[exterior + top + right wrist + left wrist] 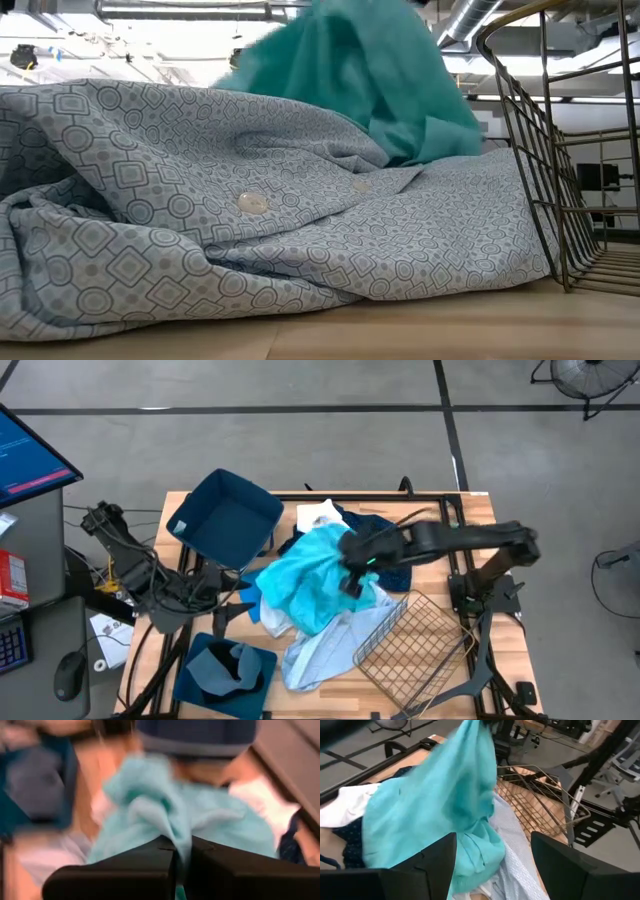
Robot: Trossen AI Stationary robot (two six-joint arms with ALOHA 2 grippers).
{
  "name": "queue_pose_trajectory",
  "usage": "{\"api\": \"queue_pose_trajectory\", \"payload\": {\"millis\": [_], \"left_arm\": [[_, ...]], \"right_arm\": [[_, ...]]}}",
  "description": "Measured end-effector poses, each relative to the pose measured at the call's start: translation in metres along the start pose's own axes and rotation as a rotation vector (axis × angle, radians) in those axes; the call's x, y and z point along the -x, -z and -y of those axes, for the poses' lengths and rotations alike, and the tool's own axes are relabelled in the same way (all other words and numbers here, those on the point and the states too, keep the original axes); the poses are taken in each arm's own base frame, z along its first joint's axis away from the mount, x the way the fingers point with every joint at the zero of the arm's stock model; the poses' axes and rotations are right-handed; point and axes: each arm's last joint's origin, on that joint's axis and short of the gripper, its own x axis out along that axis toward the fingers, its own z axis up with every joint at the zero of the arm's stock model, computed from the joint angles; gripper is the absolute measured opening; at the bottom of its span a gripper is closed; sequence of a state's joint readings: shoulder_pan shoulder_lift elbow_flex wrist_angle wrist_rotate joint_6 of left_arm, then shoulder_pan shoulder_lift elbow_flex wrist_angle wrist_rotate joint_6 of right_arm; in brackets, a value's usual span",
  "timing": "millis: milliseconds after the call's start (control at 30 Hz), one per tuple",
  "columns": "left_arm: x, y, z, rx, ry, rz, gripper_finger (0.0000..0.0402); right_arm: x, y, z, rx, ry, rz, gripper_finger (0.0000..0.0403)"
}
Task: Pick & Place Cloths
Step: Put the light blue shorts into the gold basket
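Observation:
The bright cyan cloth [305, 582] lies on top of the pile at the table's middle, and my right gripper [352, 574] is shut on it. In the left wrist view the cyan cloth [440, 800] rises in a peak. Under it lies the pale blue-white patterned shirt [322, 648], spread on the table in the low view [250, 230]. A white cloth [320, 515] and the navy dotted cloth [398, 575] lie on the far side. A grey cloth [215, 672] sits in the near bin. My left gripper [236, 600] is open, left of the pile, touching nothing. My right gripper pinches a bunched fold of the cyan cloth [183, 832] between its two shut fingers, coming from above. The cloth hangs down from the hold in a peak [476, 740]. Its lower part [475, 855] rests on the patterned shirt and the pile.
A wire mesh basket [410, 645] stands upright at the pile's right, near side, its side against the shirt [540, 150]. One dark blue bin [228, 515] stands tilted at the far left, another [255, 685] at the near left edge. Bare wood shows at the near right.

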State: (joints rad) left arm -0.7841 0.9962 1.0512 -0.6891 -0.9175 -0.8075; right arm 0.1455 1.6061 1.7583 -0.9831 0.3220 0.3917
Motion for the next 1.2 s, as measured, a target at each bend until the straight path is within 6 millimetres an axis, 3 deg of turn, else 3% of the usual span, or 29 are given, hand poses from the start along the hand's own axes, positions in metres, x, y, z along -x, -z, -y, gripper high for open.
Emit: {"api": "queue_pose_trajectory", "payload": {"millis": [167,333,500,633,800,967,1067,1200], "left_arm": [[-0.005,-0.003,-0.004,-0.028,-0.034,0.009,0.0237],[-0.01,-0.006,-0.008,-0.017,-0.066,0.018,0.0237],[-0.012,-0.008,-0.01,-0.01,-0.084,0.023,0.0237],[-0.013,-0.008,-0.01,-0.009,-0.085,0.023,0.0237],[-0.013,-0.008,-0.01,-0.008,-0.084,0.023,0.0237],[-0.013,-0.008,-0.01,-0.008,-0.084,0.023,0.0237],[-0.013,-0.008,-0.01,-0.008,-0.084,0.023,0.0237],[-0.013,-0.008,-0.01,-0.008,-0.084,0.022,0.0237]], "right_arm": [[0.079,-0.01,0.015,-0.093,-0.074,0.265,0.0001],[0.149,-0.007,0.027,-0.165,-0.203,0.497,0.0001],[0.203,0.005,0.035,-0.18,-0.377,0.646,0.0],[0.233,0.023,0.041,-0.182,-0.513,0.651,0.0],[0.246,0.045,0.041,-0.234,-0.606,0.525,0.0],[0.236,0.083,0.039,-0.347,-0.529,0.166,0.0],[0.225,0.104,0.03,-0.402,-0.416,-0.053,0.0],[0.211,0.132,0.002,-0.421,-0.292,-0.278,0.0]]}}
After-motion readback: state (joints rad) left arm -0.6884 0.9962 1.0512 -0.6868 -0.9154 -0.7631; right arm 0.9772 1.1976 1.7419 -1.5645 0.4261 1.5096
